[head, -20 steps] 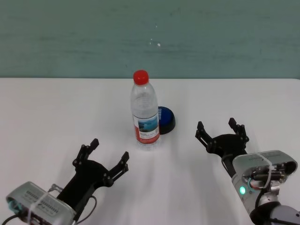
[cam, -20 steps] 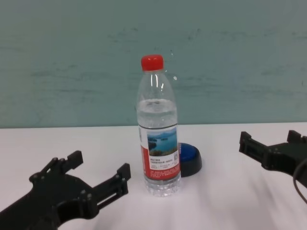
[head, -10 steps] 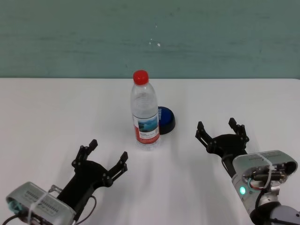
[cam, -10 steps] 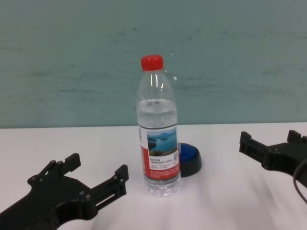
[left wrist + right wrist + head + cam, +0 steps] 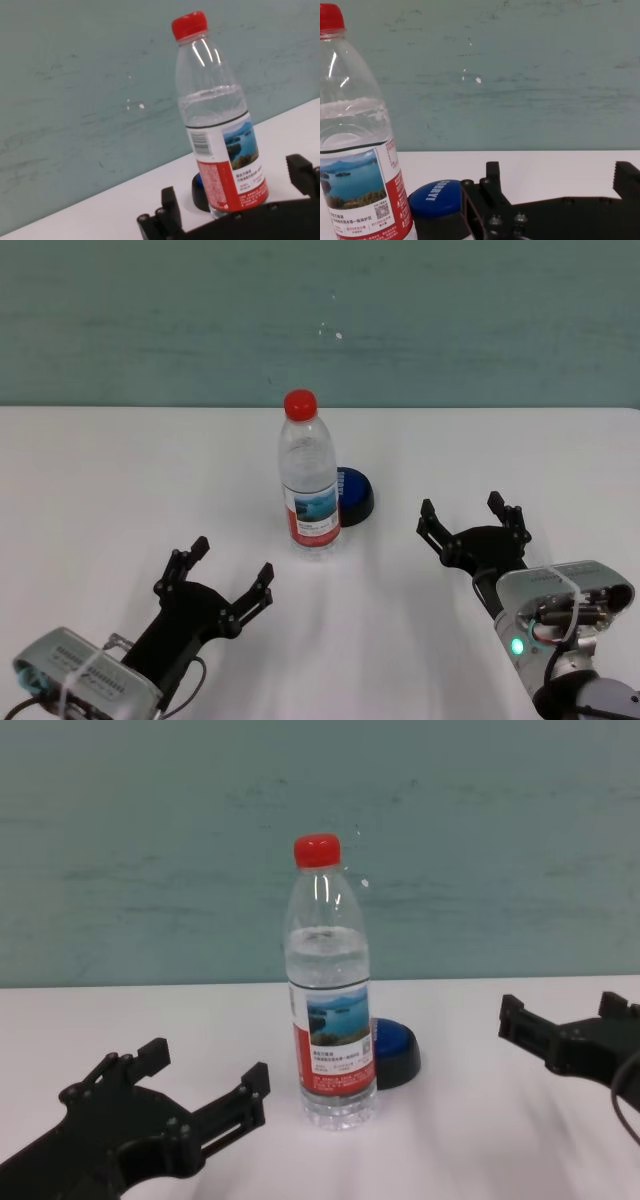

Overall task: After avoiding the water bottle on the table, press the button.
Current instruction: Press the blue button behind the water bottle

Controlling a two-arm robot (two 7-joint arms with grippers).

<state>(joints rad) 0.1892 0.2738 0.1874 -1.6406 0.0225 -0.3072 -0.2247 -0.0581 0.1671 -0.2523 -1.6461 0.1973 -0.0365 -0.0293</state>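
1. Barely anything's moved in the last second: the left gripper [image 5: 221,575] dipped a touch toward the near edge and came partway back, the right gripper [image 5: 471,522] hasn't budged. Both spread wide, holding nothing.
2. Button [image 5: 353,493] sits tucked right behind the bottle [image 5: 309,476], mid-table. Looks stiff and low, so press straight down on the blue dome.
3. Bottle's tall and probably tippy.
4. White table [image 5: 100,480], teal wall [image 5: 150,320] behind.
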